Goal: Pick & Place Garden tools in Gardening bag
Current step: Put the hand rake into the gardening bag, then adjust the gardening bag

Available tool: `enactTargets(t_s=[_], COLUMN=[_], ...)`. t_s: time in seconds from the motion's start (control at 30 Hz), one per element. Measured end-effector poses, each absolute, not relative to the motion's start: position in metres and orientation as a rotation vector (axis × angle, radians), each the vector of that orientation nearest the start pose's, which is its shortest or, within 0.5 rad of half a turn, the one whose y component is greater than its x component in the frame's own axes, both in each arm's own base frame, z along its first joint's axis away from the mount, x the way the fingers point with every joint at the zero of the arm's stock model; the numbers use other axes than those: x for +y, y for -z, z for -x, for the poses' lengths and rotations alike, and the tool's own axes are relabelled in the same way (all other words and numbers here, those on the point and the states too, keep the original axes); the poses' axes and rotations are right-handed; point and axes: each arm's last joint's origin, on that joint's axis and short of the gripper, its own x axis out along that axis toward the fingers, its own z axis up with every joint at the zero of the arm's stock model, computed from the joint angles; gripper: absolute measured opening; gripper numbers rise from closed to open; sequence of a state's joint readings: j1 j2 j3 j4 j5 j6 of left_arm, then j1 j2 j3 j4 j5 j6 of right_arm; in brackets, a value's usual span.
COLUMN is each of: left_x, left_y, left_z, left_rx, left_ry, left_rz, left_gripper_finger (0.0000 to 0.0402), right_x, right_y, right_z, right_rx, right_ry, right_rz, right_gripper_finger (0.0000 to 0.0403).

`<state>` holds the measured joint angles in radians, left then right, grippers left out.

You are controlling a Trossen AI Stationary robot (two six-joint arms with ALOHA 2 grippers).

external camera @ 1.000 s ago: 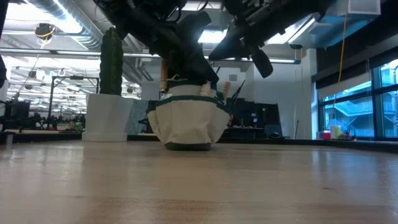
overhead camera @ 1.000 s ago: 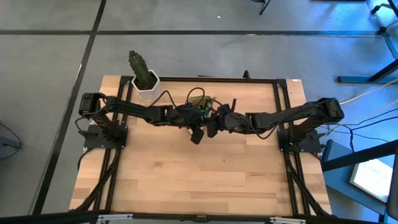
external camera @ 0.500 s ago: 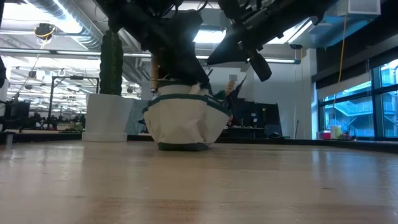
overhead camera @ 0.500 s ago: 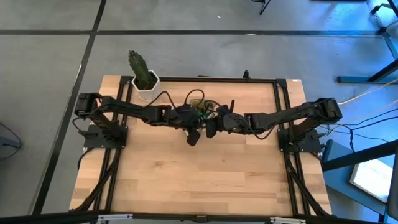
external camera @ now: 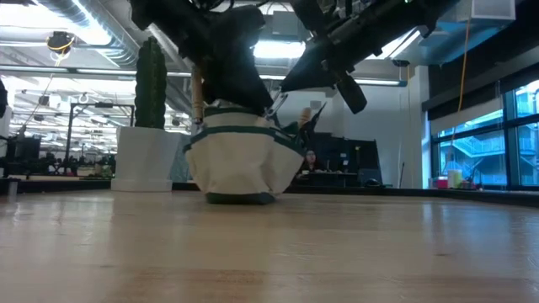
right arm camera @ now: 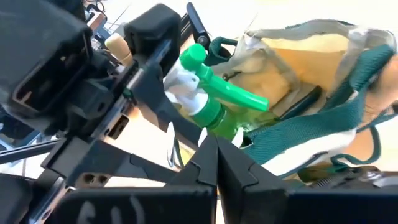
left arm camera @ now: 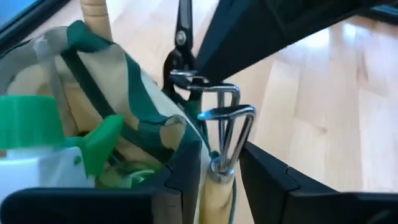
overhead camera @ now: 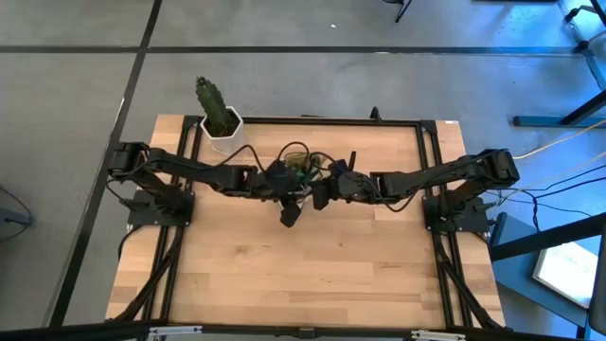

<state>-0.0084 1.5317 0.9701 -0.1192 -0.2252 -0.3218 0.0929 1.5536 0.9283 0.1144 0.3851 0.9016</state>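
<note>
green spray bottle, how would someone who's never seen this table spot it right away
Find the gardening bag at the back middle of the table, where both arms meet. Inside its open mouth stands the spray bottle: bright green trigger head on a pale body, unlike the wooden-handled tools beside it.

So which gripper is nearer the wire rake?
The left. The left gripper straddles the wire rake at the gardening bag wall; the right gripper, shut, sits at the bag's other side.

One gardening bag (external camera: 240, 164), one green spray bottle (right arm camera: 214, 102), one wire rake (left arm camera: 224, 134), one potted cactus (overhead camera: 218, 114).
</note>
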Motion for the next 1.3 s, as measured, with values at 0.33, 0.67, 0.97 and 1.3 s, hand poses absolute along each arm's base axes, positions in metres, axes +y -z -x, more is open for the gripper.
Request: enactTargets(t_s=[0.33, 0.67, 0.97, 1.3], left_x=[-0.005, -0.007, -0.022, -0.023], left_y=[-0.243, -0.269, -0.301, -0.333], left_z=[-0.315, -0.306, -0.293, -0.236], left_rx=[0.590, 0.460, 0.291, 0.216], left_ry=[-0.334, -0.336, -0.288, -0.608], left_rz=[0.212, 0.216, 0.221, 0.245], left_gripper_finger=[0.0118, 0.0118, 0.0118, 0.0094], right_x=[0.020, 0.021, 0.023, 0.029], right_y=[-0.227, -0.226, -0.230, -0.240], right_z=[-0.331, -0.332, -0.334, -0.314], right_rx=[0.331, 0.332, 0.297, 0.302], right_ry=[0.478, 0.467, 0.441, 0.579], right_rz=[-0.758, -0.763, -0.768, -0.799], right_gripper_finger=[0.0000, 0.0000, 0.0000, 0.0000])
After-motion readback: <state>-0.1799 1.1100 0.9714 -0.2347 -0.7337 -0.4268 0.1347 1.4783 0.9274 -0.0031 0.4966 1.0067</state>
